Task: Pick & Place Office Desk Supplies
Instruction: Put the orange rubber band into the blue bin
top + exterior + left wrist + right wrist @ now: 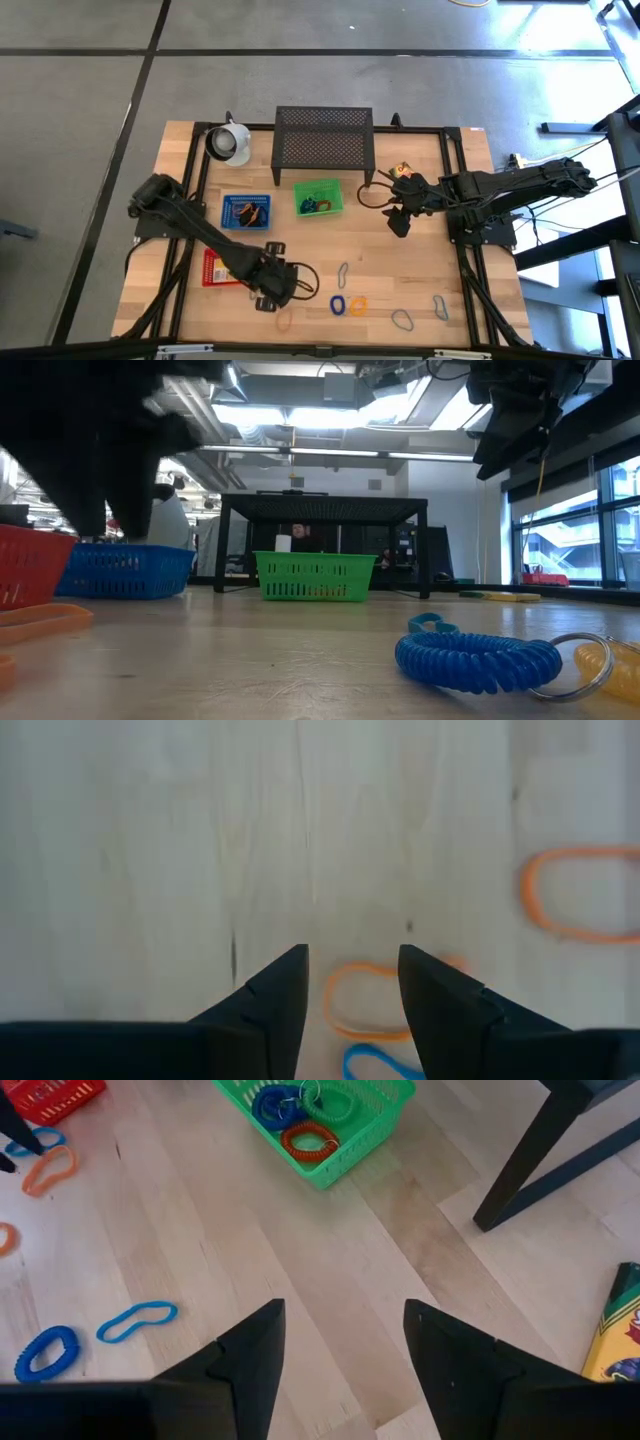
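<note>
A red basket [212, 266], a blue basket [246, 210] and a green basket [318, 197] are already partly filled; loose loops are still strewn along the near edge. The left gripper [352, 982] is closing low over an orange loop [366, 1003], framed between its fingers. The right gripper [345, 1342] is parked open right of the green basket, a crayon box [618, 1330] just beside it.
</note>
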